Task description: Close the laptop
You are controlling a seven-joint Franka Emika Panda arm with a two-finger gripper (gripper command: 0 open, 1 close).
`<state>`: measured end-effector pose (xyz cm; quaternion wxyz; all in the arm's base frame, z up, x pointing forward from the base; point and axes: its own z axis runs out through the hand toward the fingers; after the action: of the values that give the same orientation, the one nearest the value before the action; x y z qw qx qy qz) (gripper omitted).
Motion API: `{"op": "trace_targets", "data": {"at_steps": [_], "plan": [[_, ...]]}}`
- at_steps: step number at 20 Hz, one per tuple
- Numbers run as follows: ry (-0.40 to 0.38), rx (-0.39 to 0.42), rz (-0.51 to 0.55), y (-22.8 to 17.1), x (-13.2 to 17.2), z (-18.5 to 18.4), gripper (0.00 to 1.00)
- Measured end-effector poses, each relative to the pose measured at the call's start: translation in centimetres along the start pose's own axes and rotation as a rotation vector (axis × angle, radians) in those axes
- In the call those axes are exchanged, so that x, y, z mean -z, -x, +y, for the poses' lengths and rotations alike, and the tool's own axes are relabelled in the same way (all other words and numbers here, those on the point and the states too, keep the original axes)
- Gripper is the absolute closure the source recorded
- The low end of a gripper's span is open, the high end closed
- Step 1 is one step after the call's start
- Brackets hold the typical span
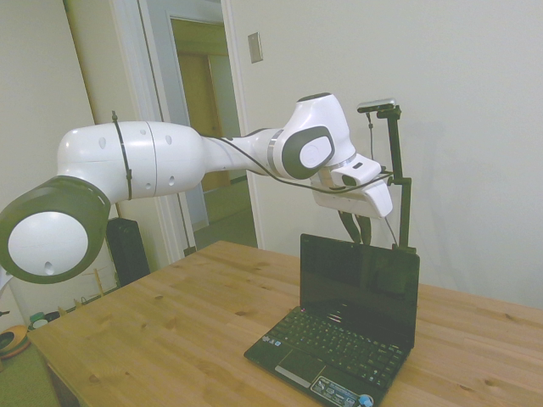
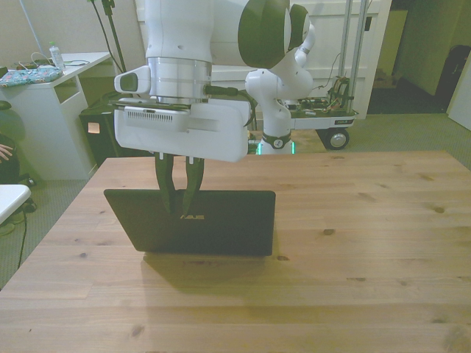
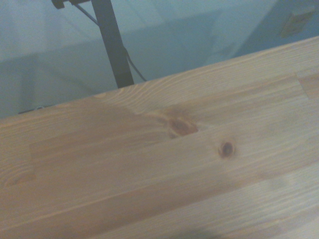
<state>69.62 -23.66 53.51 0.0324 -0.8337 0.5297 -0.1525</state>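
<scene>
We see the gripper (image 2: 179, 204), fingertips nearly together and holding nothing, at the 12 o'clock edge of the upright lid of the laptop (image 2: 213, 224), which stands open on the table (image 2: 368, 243).

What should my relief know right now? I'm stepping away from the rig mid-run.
Gripper: fingers close together, tips at the top edge of the laptop lid, holding nothing. Whether it touches the lid cannot be told.
Laptop: open, screen upright, standing on the table, towards the front view's left.
Done: gripper brought to the lid.
Left: push the lid down until shut.
</scene>
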Motion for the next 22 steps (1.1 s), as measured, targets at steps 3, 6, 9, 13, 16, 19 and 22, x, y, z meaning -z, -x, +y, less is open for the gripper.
{"op": "trace_targets", "data": {"at_steps": [3,6,9,13,16,19,22], "plan": [[0.023,-0.009,-0.042,0.3,0.5,0.5,1.0],[0.039,-0.021,-0.068,0.2,1.2,1.2,1.0],[0.062,-0.028,-0.09,0.4,1.7,1.7,1.0],[0.085,-0.034,-0.12,1.1,2.6,2.4,1.0],[0.097,-0.039,-0.138,2.1,3.2,3.3,1.0],[0.118,-0.045,-0.168,3.2,3.0,4.7,1.0],[0.143,-0.056,-0.199,4.5,1.8,6.7,1.0]]}}
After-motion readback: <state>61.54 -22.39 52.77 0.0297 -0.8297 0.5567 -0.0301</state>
